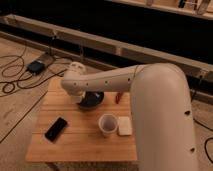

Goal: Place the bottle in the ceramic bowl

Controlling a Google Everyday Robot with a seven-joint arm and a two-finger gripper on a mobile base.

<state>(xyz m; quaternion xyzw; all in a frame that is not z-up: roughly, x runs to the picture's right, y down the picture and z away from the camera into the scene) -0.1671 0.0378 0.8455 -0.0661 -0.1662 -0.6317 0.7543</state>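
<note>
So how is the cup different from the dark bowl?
The cup is pale and narrow; the bowl is nearly black, wider and shallower. The cup stands in the open near the table's front, while the bowl sits farther back, partly hidden under the robot's arm. The gripper is tucked under that arm's wrist. Both are round and upright.
</note>
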